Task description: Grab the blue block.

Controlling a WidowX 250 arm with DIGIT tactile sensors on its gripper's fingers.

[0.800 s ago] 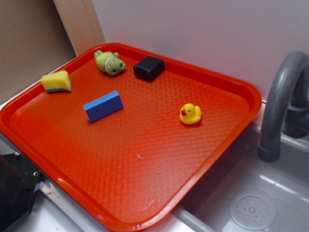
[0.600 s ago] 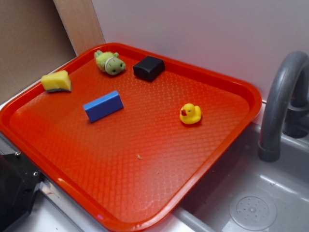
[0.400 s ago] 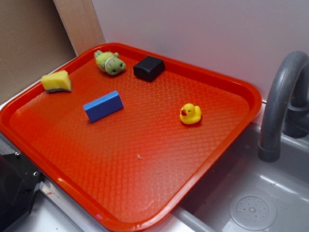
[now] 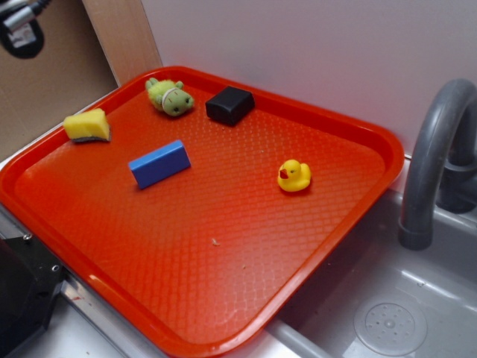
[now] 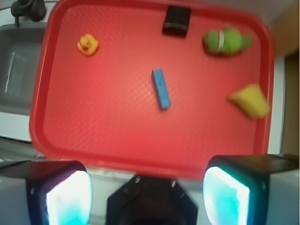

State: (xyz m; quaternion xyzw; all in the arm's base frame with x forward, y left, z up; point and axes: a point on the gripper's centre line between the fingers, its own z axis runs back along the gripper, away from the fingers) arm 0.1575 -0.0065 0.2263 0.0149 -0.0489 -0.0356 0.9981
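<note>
Wrist view: gripper spread wide, holding nothing, high above red tray. Blue block lies mid-tray, untouched. Arm newly entered exterior view's top-left corner.

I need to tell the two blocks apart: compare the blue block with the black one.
The blue block is bright blue, long and flat; the black block is dark, squarish and chunkier. The blue one lies mid-tray, the black one near the far rim of the tray. Both rest on the tray, untouched.
</note>
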